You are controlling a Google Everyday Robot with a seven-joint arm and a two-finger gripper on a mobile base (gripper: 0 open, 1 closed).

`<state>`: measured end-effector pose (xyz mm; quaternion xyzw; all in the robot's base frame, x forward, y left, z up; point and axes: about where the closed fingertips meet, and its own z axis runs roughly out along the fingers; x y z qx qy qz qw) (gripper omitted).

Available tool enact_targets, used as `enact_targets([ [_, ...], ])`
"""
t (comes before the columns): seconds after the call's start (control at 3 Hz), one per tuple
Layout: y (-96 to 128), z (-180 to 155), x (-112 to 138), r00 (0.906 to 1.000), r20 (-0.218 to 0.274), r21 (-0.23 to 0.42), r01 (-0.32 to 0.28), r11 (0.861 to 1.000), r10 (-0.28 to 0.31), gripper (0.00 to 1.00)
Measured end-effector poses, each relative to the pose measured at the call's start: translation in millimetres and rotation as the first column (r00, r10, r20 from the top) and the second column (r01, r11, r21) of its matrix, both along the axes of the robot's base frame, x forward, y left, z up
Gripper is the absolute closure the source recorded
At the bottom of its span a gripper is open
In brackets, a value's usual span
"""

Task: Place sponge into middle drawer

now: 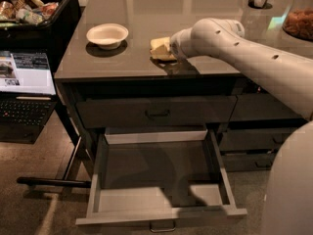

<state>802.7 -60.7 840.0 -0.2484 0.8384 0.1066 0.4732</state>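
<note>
Camera view: the gripper (170, 49) is sitting at the sponge (158, 48) on the countertop (146, 9), upper centre, grip impossible to tell, while the middle drawer (161, 173) is standing open and empty, lower centre, awaiting delivery.

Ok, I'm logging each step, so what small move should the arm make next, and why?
Likely a short lift straight up, if the hold is firm. The tool is at the small pale yellow sponge block, which lies on the grey countertop. The wide dark grey middle drawer stands open below.
</note>
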Motion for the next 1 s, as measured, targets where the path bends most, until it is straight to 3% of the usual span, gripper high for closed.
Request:
enact_targets([
  [0.33, -2.3, 11.9, -17.1, 0.9993, 0.027, 0.011, -0.025, 1.000, 0.025, 1.00],
  [0.67, -13.0, 38.0, -60.6, 0.9934, 0.067, 0.040, -0.097, 0.995, 0.094, 1.00],
  [1.0, -30.9, 62.3, -106.1, 0.9799, 0.077, 0.056, -0.188, 0.981, 0.184, 1.00],
])
